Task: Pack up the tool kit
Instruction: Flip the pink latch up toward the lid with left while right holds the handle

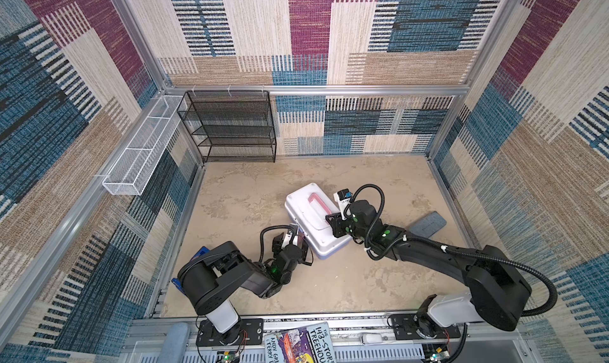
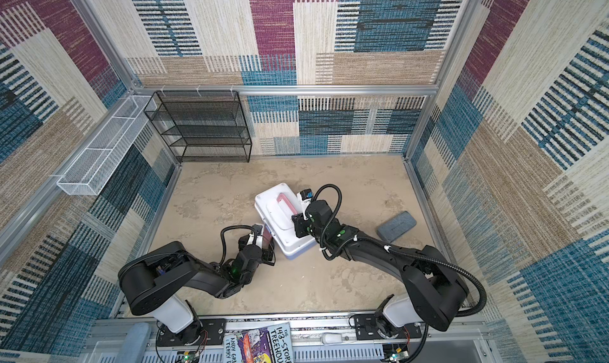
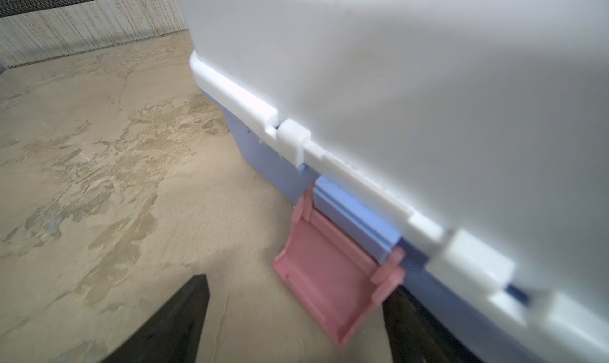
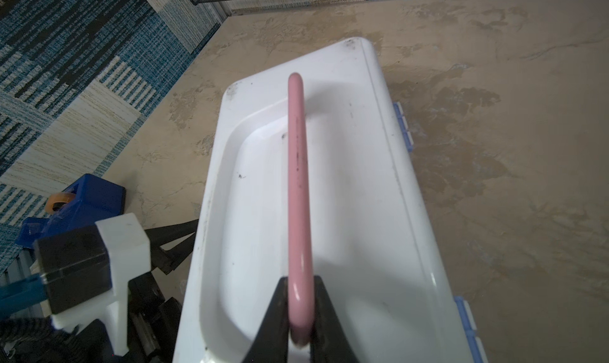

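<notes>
Toolbox [image 1: 314, 219] sits approx mid-surface [image 1: 250, 279], lid down on lt-blue base, skewed to the edges. R gripper [image 4: 300, 287] is over the lid, fingers pinching the pink handle [image 4: 299, 180] at one end; handle stands up off its recess. L gripper [image 3: 296, 289] is low at the box's side facing the near edge, fingers [image 3: 184, 312] spread wide w/ the pink latch [image 3: 329, 279] btwn them; latch flipped down, not clipped over lid rim. Grey case [image 1: 427, 224] lies flat nr right edge, well apart from box.

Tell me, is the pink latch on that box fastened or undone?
Undone. The pink latch hangs down from the blue base, clear of the white lid.
</notes>
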Controlling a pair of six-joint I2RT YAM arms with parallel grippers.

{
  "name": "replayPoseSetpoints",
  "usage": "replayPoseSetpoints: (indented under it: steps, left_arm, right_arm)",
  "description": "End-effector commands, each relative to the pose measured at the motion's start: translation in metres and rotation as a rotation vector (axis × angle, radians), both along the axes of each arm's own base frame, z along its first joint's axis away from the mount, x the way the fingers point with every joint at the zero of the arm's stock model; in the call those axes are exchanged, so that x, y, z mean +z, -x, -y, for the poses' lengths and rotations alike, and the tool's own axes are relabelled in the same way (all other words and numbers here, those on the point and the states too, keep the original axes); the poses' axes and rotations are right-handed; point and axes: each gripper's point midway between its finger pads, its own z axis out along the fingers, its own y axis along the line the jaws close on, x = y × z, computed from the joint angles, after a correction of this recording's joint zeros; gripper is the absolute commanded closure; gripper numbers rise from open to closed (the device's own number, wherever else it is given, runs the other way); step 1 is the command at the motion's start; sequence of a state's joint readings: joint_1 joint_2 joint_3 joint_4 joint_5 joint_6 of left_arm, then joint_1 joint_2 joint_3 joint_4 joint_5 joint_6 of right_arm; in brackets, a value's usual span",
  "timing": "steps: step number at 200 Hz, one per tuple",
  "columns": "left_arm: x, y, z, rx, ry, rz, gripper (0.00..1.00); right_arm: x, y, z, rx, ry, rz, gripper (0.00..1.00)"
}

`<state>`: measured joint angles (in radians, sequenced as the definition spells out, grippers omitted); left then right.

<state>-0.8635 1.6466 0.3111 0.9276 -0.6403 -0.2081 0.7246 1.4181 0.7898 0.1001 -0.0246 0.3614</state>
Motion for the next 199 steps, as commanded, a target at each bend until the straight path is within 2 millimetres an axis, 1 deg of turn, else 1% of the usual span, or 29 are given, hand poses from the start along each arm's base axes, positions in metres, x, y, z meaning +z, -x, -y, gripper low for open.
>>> replayPoseSetpoints:
  steps: [1,26,47,69,88,113,152,199]
  left_arm:
    - [0.008,-0.003,0.001,-0.005,0.001,0.028,0.15]
    - [0.002,0.001,0.007,-0.038,0.015,0.002,0.16]
    - [-0.009,0.009,0.004,-0.057,0.042,-0.034,0.16]
    - [-0.016,0.019,-0.001,-0.067,0.112,-0.055,0.16]
    - [-0.02,0.024,-0.001,-0.094,0.125,-0.065,0.16]
    - [-0.02,0.022,0.003,-0.104,0.119,-0.068,0.16]
    - [-0.017,0.016,0.016,-0.135,0.116,-0.062,0.16]
    - [-0.017,0.006,0.012,-0.082,0.087,-0.033,0.16]
  right_arm:
    - [-0.002,-0.001,0.004,-0.023,0.007,-0.005,0.84]
    - [0.0,-0.002,0.004,-0.026,0.006,-0.004,0.83]
    - [0.001,-0.003,0.004,-0.03,0.008,-0.001,0.82]
    - [0.002,-0.004,0.004,-0.03,0.014,-0.001,0.77]
    - [0.004,-0.004,0.003,-0.031,0.009,0.003,0.73]
    - [0.006,-0.005,0.004,-0.033,0.004,0.008,0.71]
    - [0.006,-0.004,0.007,-0.042,0.012,0.012,0.7]
    - [0.005,-0.004,0.006,-0.04,0.011,0.009,0.7]
